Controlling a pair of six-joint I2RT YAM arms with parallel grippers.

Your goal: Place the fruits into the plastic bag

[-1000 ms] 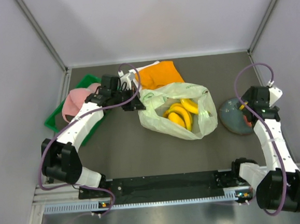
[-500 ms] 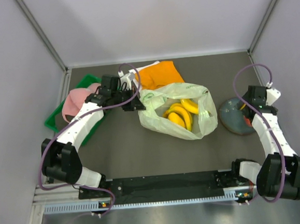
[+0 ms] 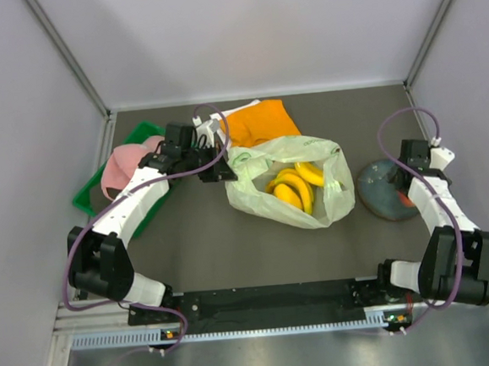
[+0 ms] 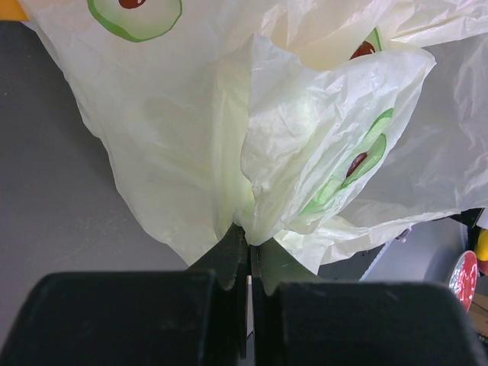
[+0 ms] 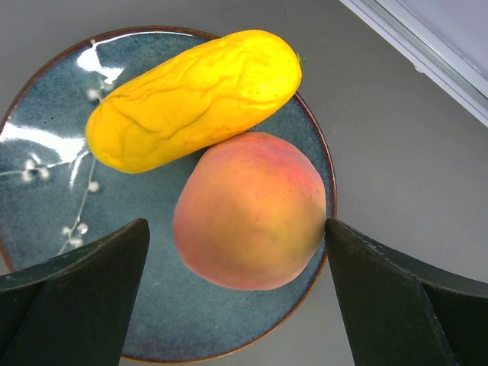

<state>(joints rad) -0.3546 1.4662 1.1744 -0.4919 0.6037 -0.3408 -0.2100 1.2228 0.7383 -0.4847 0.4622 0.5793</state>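
Note:
The pale green plastic bag point(image 3: 334, 194) with avocado prints lies mid-table, its mouth open. A bunch of yellow bananas point(image 3: 293, 188) lies inside it. My left gripper point(image 3: 219, 170) is shut on the bag's left edge; in the left wrist view the jaws point(image 4: 249, 248) pinch a fold of the bag point(image 4: 191, 137). My right gripper point(image 3: 403, 189) hangs open over the blue-grey plate point(image 3: 376, 191). In the right wrist view the gripper point(image 5: 236, 229) straddles a round peach-coloured fruit point(image 5: 252, 210) on the plate point(image 5: 46, 175), with a wrinkled yellow fruit point(image 5: 194, 99) beside it.
An orange cloth point(image 3: 261, 121) lies behind the bag. A green tray point(image 3: 86, 198) with a pink cap point(image 3: 124, 163) sits at the left, under my left arm. Grey walls enclose the table on three sides, close to the plate on the right.
My right wrist has moved down toward the plate. The left gripper and the bag have not moved.

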